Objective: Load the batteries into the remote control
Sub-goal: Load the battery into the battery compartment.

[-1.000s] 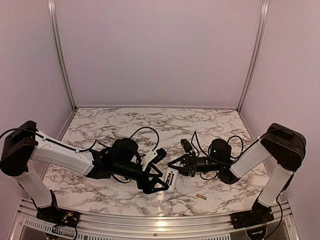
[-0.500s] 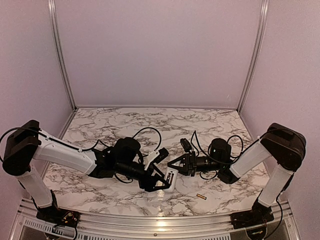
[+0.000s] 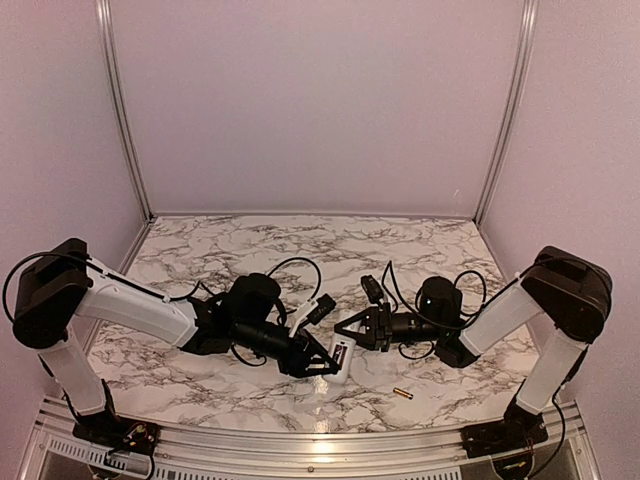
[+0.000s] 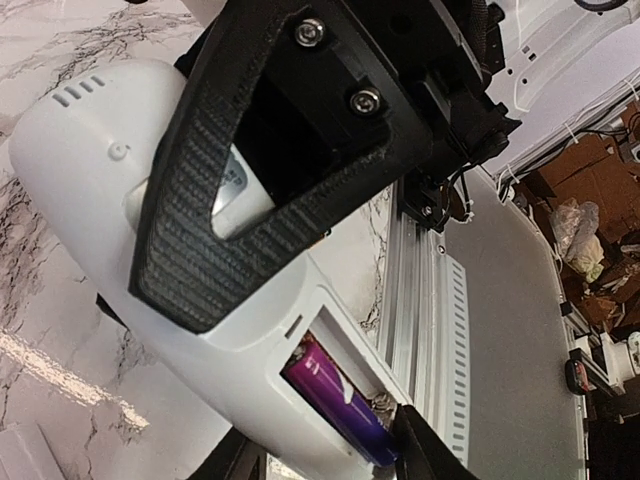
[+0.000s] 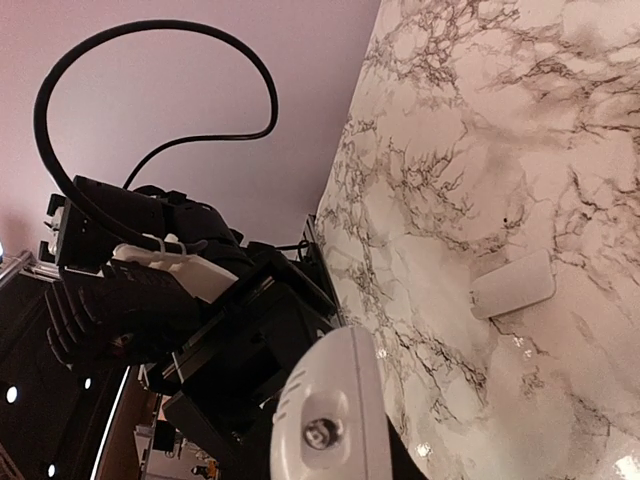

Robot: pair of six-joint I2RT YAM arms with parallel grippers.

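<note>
Remote (image 3: pixel 341 356) in outstretched right tool (image 3: pixel 348 332)

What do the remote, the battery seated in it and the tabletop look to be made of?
The remote control: white moulded plastic, smooth semi-gloss, moulded vent slots. Its seated battery: likely a metal cell in shiny purple wrap. The tabletop: glossy marble pattern with glare; stone or printed laminate, cannot tell.

Soft even light; glare on marble table (image 4: pixel 60 365); wrist close-ups sharp.
</note>
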